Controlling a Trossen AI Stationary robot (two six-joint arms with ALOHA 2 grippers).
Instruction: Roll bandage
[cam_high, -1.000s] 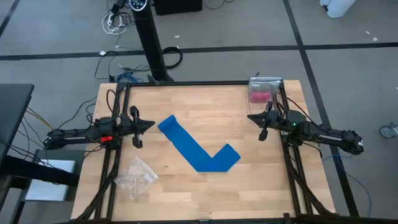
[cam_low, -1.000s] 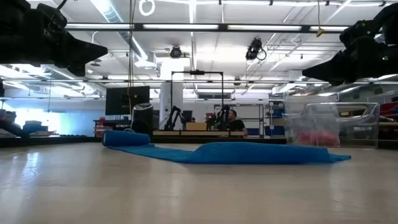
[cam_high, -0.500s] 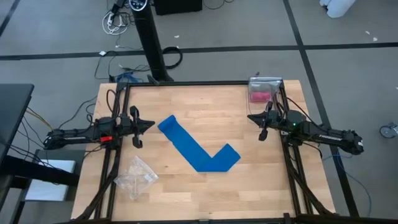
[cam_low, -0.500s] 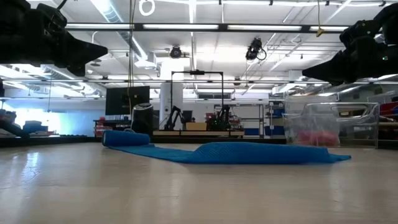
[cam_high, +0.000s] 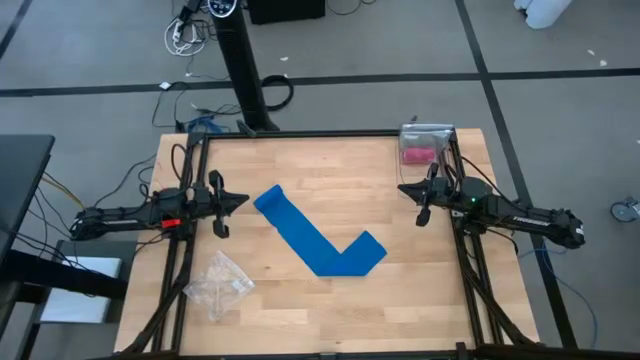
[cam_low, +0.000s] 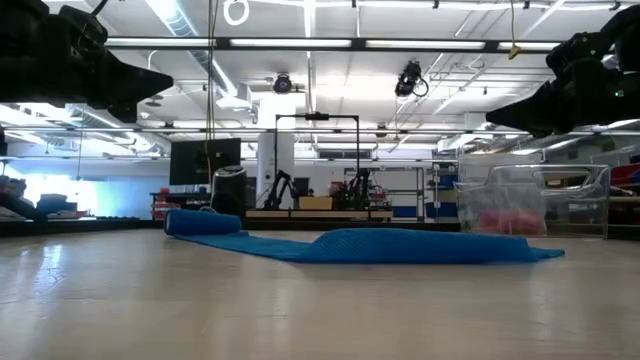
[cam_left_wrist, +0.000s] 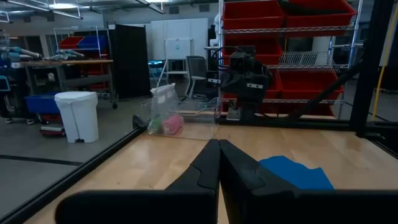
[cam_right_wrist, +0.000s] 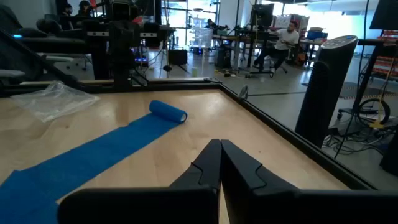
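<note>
Bandage (cam_high: 318, 240), a bright blue strip of soft fabric, lies flat on the pale wooden surface (cam_high: 330, 300) near its middle, bent into a shallow V. One leg runs from the bend toward the left arm's side and ends in a small rolled-up cylinder, seen in the right wrist view (cam_right_wrist: 168, 110) and in the low view (cam_low: 203, 222). The other, shorter leg points toward the right arm's side and ends in a flat cut edge.

The left gripper (cam_high: 237, 199) hangs above the surface at its left edge, close to the rolled end of the bandage but apart from it. In the left wrist view its dark fingers (cam_left_wrist: 208, 163) are pressed together with nothing between them. The right gripper (cam_high: 404, 188) hangs at the right edge, well apart from the bandage, and its dark fingers (cam_right_wrist: 210, 160) are likewise closed on nothing.

A crumpled clear plastic bag (cam_high: 217, 282) lies on the surface at the near left corner. At the far right corner sits a clear plastic container (cam_high: 427, 142) with a pink roll (cam_high: 417, 153) inside it. A person (cam_right_wrist: 285, 38) sits in the room beyond, in the right wrist view.
</note>
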